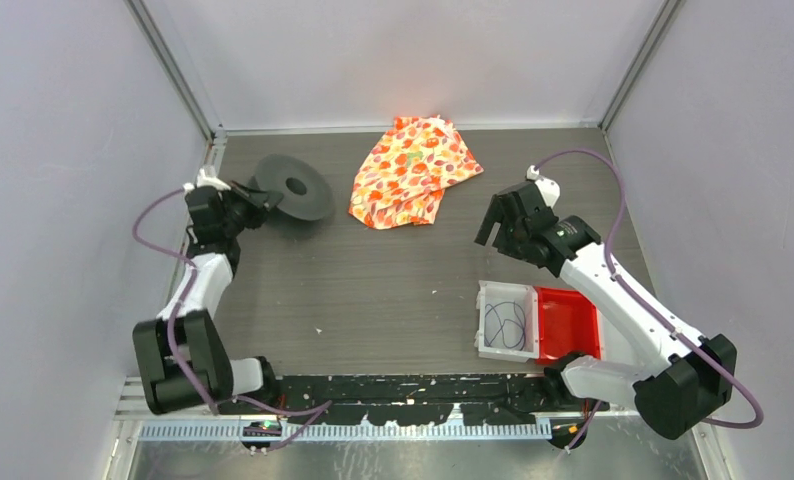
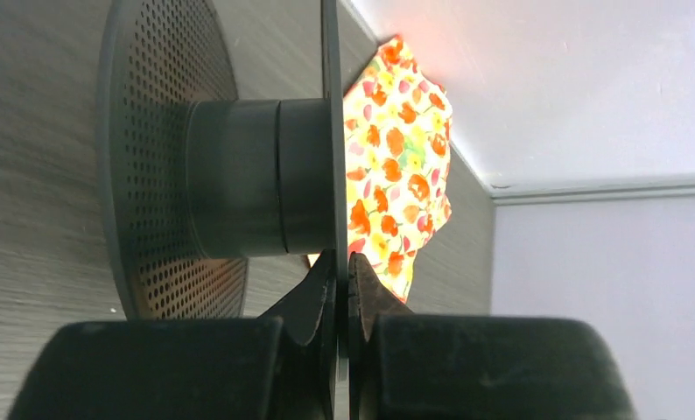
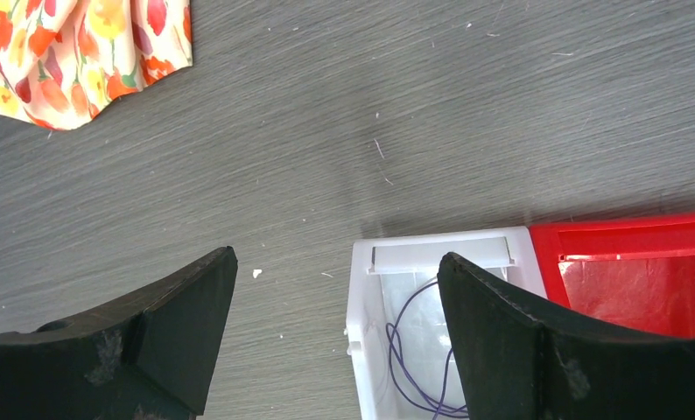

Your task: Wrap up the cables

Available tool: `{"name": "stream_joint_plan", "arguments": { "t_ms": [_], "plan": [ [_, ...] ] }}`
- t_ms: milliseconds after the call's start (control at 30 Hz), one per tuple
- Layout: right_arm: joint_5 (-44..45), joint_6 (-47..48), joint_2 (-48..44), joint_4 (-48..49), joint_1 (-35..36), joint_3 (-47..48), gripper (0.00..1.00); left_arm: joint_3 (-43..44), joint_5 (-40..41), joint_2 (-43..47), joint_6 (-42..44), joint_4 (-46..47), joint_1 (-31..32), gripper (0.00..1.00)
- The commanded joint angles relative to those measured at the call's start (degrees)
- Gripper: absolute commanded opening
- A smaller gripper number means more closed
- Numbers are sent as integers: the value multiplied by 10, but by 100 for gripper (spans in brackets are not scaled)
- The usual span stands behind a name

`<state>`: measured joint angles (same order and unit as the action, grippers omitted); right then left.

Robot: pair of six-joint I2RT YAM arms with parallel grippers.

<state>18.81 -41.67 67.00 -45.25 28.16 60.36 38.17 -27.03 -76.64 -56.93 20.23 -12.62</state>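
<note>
A thin dark cable (image 1: 505, 325) lies in loose loops inside a white bin (image 1: 482, 322) at the front right; it also shows in the right wrist view (image 3: 396, 354). A black spool (image 1: 293, 187) with perforated flanges sits at the back left. My left gripper (image 1: 258, 200) is shut on the thin edge of the spool's flange (image 2: 329, 131); the jaws pinch it between them (image 2: 342, 271). My right gripper (image 1: 501, 215) is open and empty, held above the table behind the white bin (image 3: 361, 297).
A red bin (image 1: 566, 322) stands against the white bin's right side. A floral orange cloth (image 1: 413, 170) lies crumpled at the back centre. Walls close the table on the left, back and right.
</note>
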Motion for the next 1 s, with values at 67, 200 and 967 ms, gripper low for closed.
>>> {"name": "stream_joint_plan", "arguments": {
  "t_ms": [67,200,967],
  "plan": [
    [23,-1,-5,4,2,23,90,185,129,125,260,-346,93,0],
    [29,7,6,-3,2,32,90,228,195,141,330,-419,190,0],
    [22,54,-104,-72,2,-59,75,332,510,-57,410,-343,656,0]
  ]
}}
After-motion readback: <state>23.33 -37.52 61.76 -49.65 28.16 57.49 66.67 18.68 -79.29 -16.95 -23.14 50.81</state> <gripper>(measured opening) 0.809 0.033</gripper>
